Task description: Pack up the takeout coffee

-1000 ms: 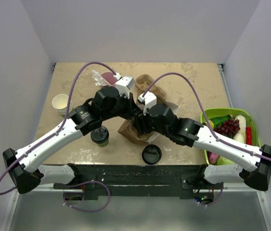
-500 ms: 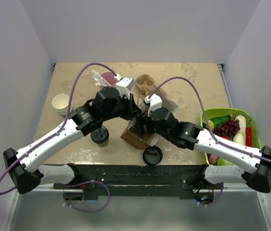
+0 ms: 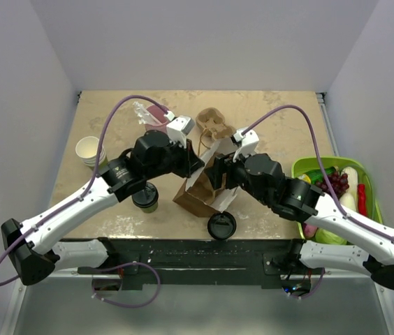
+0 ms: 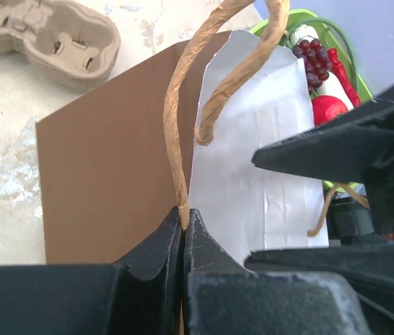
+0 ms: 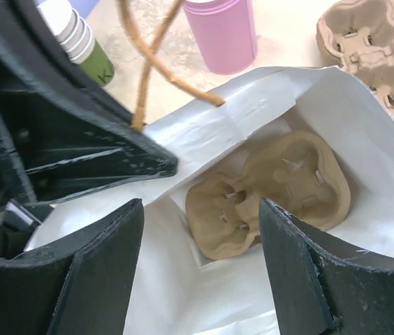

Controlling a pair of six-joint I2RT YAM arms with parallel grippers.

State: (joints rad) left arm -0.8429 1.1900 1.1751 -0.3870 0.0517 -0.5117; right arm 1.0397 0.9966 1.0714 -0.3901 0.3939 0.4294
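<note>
Takeout coffee (image 3: 144,197) stands on table (image 3: 281,139) nr front edge, just left of brown paper bag (image 3: 198,194). L hand (image 4: 183,225) is pinched shut on bag rim at handle base. R hand (image 5: 200,209) is spread open over bag mouth, w/ cardboard cup carrier (image 5: 267,188) inside.

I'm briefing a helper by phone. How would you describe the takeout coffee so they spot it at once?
Find the brown bag mid-table. Just left of it, beneath the left arm, stands the coffee, a short cup. It alone pairs olive-green sides with a black lid; the loose lid by the front edge has no cup, and the cup stack farther left has no lid.
</note>
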